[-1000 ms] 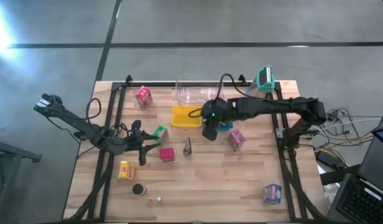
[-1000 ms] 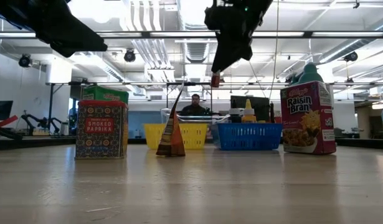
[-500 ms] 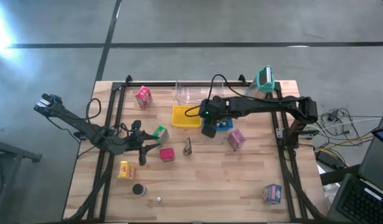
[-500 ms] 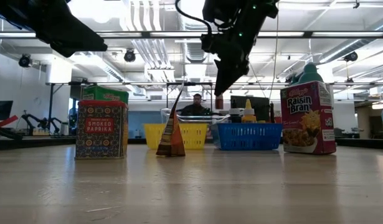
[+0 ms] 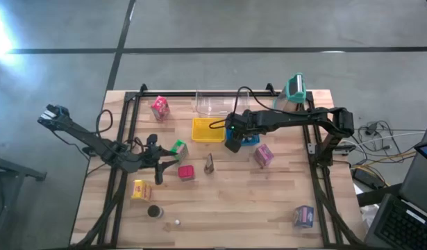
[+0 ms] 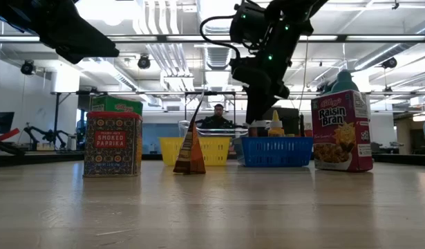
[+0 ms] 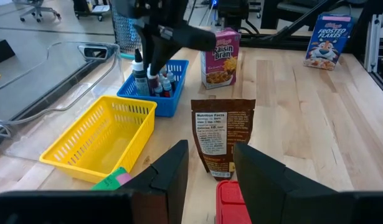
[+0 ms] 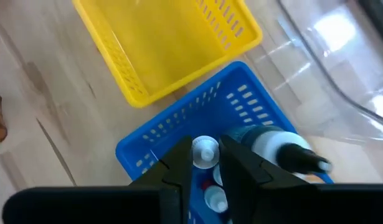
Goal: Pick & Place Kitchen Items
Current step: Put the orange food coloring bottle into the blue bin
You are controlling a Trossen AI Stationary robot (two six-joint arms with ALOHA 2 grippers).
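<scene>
Now the right gripper (image 8: 207, 163) has dropped over the blue basket (image 5: 249, 139) (jaws seemingly pinching a small white-capped bottle (image 8: 205, 151)).

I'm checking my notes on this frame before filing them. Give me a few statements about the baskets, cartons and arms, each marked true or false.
1. The right gripper is over the blue basket. True.
2. The yellow basket holds several small bottles. False: it looks empty; the bottles stand in the blue basket.
3. The Raisin Bran carton stands upright on the table. True.
4. The left gripper is over the yellow basket. False: it is near the red carton.
</scene>
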